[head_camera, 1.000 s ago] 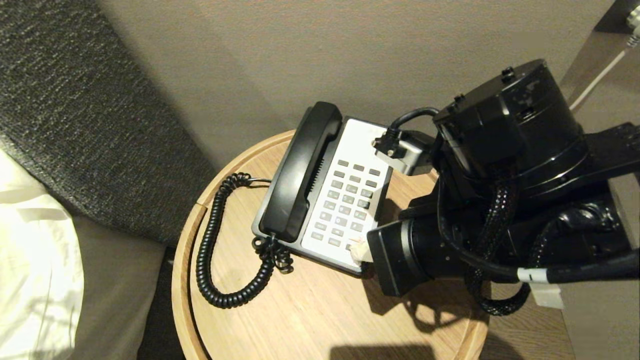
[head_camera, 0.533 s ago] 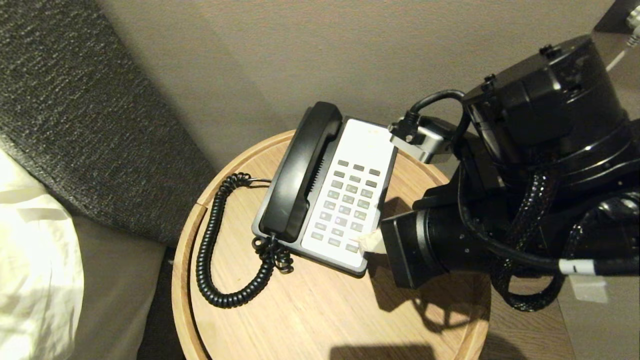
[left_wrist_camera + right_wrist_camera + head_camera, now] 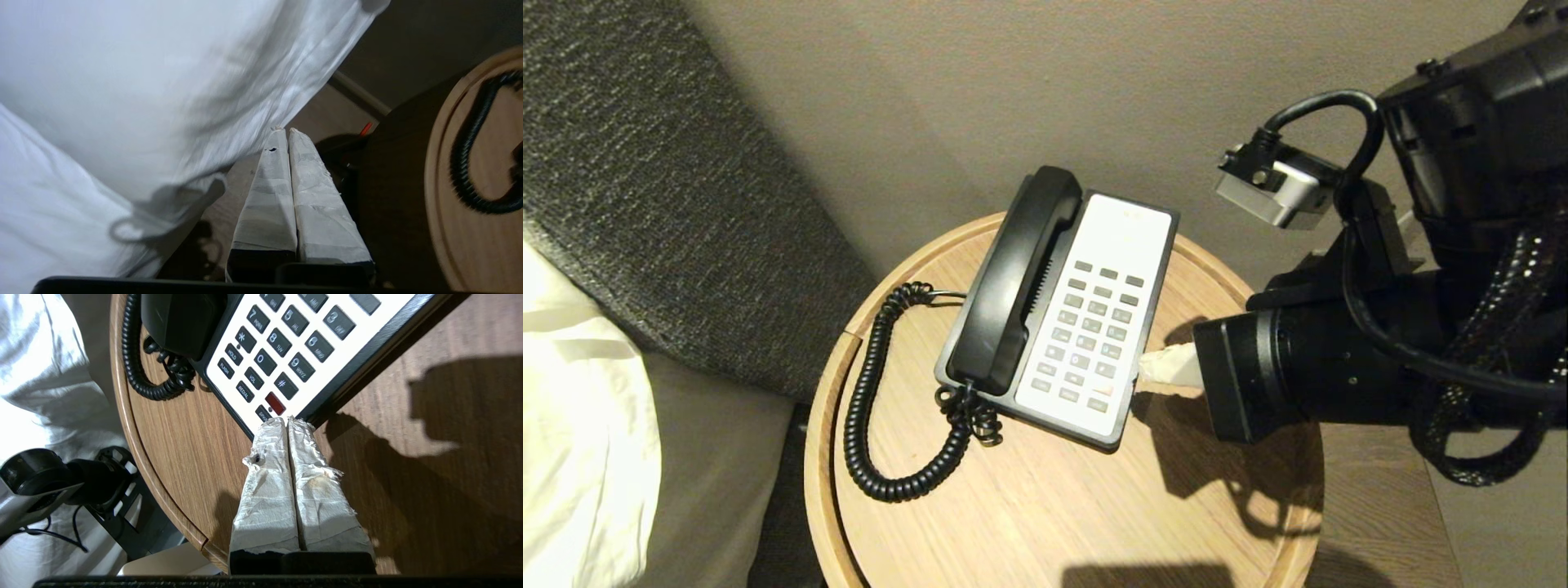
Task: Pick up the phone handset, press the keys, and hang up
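Withdrawal of the right claw [image 3: 1150, 365], tips pressed together, from the keypad [image 3: 1094, 339] is seen; the phone handset [image 3: 1013, 282] stays cradled on the table [image 3: 1045, 506], so the task looks nearly finished. The left claw [image 3: 286, 132], likewise closed, hangs beside the bed.

You see a glossy black phone handset [image 3: 1013, 282] on a white-faced, black-edged phone base [image 3: 1111, 245] with grey keys [image 3: 1094, 327] and one red key [image 3: 275, 403]; at its six o'clock, pale wood-grain table [image 3: 1054, 523]; white-taped right gripper [image 3: 1147, 367].
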Available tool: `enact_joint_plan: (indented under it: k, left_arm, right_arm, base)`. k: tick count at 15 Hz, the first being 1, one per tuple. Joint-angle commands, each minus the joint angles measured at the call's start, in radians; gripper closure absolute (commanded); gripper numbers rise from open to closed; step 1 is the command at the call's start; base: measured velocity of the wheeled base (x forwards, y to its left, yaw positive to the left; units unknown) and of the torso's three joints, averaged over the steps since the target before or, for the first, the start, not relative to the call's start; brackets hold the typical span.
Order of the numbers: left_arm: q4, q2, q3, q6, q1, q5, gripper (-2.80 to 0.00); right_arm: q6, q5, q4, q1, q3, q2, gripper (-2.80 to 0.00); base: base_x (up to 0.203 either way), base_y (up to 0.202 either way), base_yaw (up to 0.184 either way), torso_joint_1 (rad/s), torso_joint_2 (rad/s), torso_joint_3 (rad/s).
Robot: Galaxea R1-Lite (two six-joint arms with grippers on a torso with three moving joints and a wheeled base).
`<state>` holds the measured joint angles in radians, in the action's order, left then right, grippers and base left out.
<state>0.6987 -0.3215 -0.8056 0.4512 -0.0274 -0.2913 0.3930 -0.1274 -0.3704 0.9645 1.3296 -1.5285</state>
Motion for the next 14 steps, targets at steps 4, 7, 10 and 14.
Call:
enact_joint_plan:
  k: [4, 7, 10, 14]
  left_arm:
    - [-0.207, 0.247, 0.364, -0.31, 0.031, 0.164, 0.0]
    - [-0.408, 0.313, 0.571, -0.427, 0.027, 0.236, 0.0]
    - [-0.733, 0.32, 0.759, -0.455, 0.025, 0.254, 0.0]
    - [-0.82, 0.322, 0.828, -0.558, 0.025, 0.277, 0.0]
  right_arm:
    - [0.006, -0.001, 0.002, -0.001, 0.008, 0.031, 0.0]
    - [0.007, -0.001, 0.002, -0.001, 0.01, 0.047, 0.0]
    - [0.006, -0.001, 0.002, -0.001, 0.002, 0.079, 0.0]
    - [0.004, -0.003, 0.002, -0.001, 0.007, 0.087, 0.0]
  base:
    - [0.0, 0.0, 0.0, 0.0, 0.0, 0.0]
    - [0.0, 0.0, 0.0, 0.0, 0.0, 0.0]
    - [0.0, 0.0, 0.0, 0.0, 0.0, 0.0]
    - [0.0, 0.0, 0.0, 0.0, 0.0, 0.0]
